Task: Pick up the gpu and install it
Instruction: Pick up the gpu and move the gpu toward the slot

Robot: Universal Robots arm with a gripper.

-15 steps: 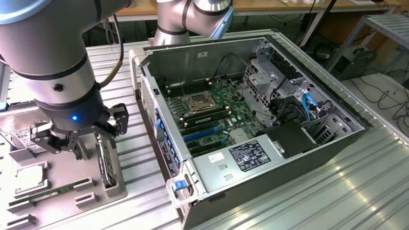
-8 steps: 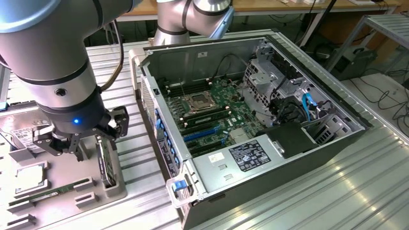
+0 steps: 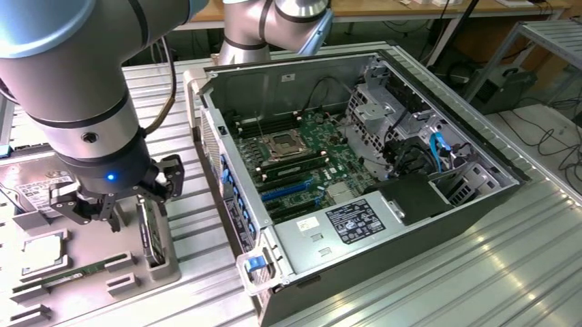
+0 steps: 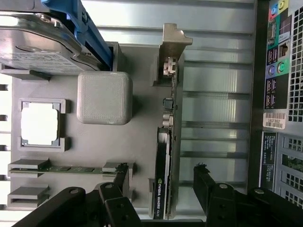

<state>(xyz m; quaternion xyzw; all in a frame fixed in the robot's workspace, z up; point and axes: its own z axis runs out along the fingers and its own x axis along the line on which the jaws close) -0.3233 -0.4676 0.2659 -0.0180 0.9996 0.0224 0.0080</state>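
My pincer [image 4: 162, 168] is released, jaws wide, one on either side of the gpu [image 4: 166, 137], not touching. The gpu stands on edge in the grey tray [image 4: 142, 142], near the computer case [image 3: 364, 157].

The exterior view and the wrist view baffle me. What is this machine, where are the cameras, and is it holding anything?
The grey tube is a robot arm; the black two-fingered gripper is its hand. The exterior view comes from a camera off the arm; the wrist view from one on its wrist. Beside an open computer case, a grey holder carries a hard drive, a processor chip, a memory stick and the gpu, standing on edge. The open fingers sit either side of the gpu without touching it: nothing is held.
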